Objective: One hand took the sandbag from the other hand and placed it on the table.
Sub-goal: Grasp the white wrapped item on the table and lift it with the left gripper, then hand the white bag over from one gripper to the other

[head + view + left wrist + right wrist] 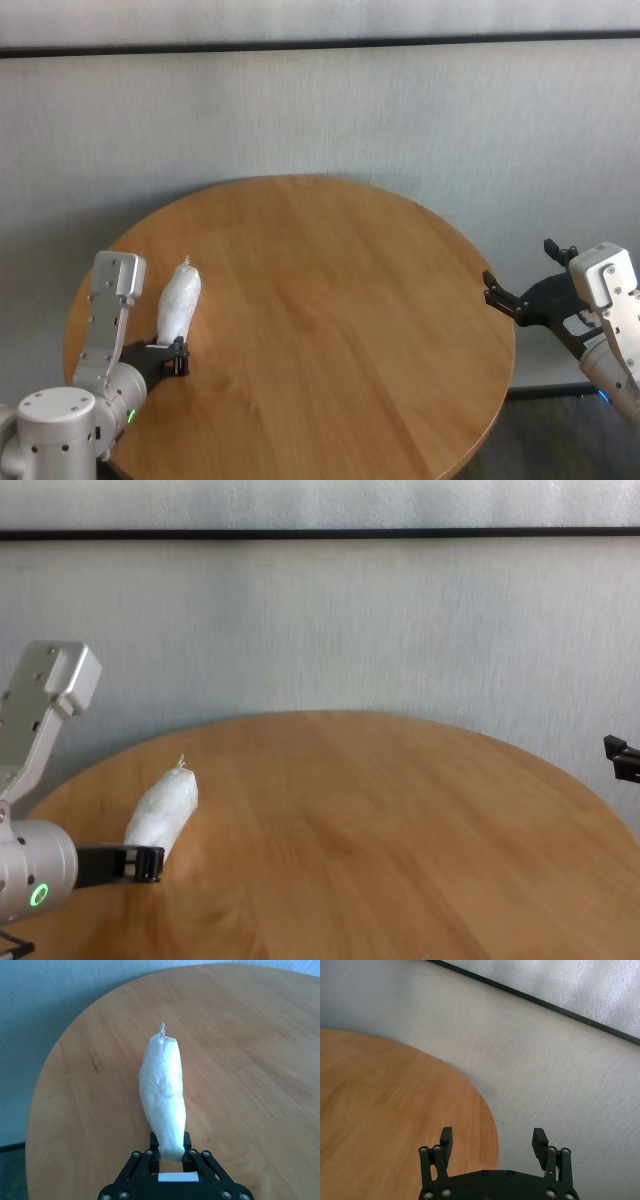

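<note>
Currently the sandbag (162, 1095) is held by its blunt lower end between the pressed-in fingers of the left gripper (171, 1152), over the left part of the table (330, 300); whether its body rests on the wood or hangs just above it cannot be told. Its twisted tip points away from the wrist, toward the table's far side. The right gripper (493, 1140) is kept at the table's right edge, well apart from the bag, with its fingers spread wide and nothing between them.

The pouch is judged to be plump and dense for its size, with crinkly, translucent white plastic over a loose filling, so it is likely to sag and shift when it is gripped, and the smooth skin may slip. A hold across the thick middle, clear of the left fingers, is judged safest for the handover; the thin tied tip looks too weak to be trusted. The tabletop is round, of smooth honey-coloured wood grain.
</note>
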You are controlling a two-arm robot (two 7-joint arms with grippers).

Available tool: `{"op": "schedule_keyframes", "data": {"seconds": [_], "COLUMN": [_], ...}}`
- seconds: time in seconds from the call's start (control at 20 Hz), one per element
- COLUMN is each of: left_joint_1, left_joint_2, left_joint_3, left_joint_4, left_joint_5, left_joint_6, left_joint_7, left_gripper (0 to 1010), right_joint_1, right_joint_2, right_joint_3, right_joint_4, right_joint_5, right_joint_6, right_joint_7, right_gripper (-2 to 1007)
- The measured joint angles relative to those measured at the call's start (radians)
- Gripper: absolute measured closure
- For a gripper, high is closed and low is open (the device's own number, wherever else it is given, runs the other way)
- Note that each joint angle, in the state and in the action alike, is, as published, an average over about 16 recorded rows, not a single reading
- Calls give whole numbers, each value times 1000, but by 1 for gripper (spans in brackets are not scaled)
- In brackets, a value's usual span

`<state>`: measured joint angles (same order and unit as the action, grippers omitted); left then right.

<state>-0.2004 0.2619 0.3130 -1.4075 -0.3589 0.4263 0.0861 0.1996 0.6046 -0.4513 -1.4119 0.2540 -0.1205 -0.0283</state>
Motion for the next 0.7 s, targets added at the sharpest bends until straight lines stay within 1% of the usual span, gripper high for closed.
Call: {"op": "schedule_keyframes", "data": {"seconds": [0.7], "left_joint_1": [0], "left_joint_2": [0], "left_joint_3": [0], "left_joint_4": [0], "left_joint_5": [0], "left_joint_6": [0], "left_joint_7": [0], "left_gripper": [804], "right_joint_1": [0], "right_joint_2": [0], "right_joint_3": [0], "right_joint_4": [0], "right_joint_5": [0], "right_joint_6": [0], "right_joint_7": [0], "right_gripper": [2]}}
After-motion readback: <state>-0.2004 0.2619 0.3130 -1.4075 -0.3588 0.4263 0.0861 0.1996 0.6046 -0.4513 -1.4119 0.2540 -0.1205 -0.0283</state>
